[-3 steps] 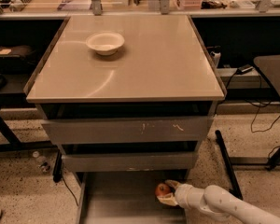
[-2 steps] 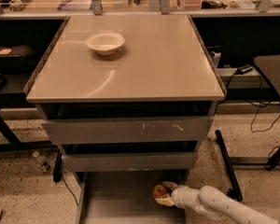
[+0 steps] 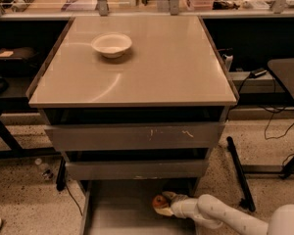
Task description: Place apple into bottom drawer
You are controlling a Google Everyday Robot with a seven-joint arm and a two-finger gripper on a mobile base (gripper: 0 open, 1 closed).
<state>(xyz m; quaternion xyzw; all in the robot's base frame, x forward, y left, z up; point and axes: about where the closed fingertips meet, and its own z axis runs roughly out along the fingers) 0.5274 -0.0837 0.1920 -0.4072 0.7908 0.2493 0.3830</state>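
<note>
The red-orange apple is in my gripper, low over the open bottom drawer, near the drawer's right side and close under the middle drawer's front. My white arm reaches in from the lower right. The gripper is shut on the apple. The bottom drawer is pulled out, showing its flat grey floor. I cannot tell whether the apple touches the floor.
A cream-white bowl sits on the cabinet's beige top. The scratched upper drawer front and plain middle drawer front stand slightly pulled out. Black table legs and cables lie on the speckled floor at right.
My gripper has carried the apple a little to the left and slightly further in over the bottom drawer. Nothing else has moved.
</note>
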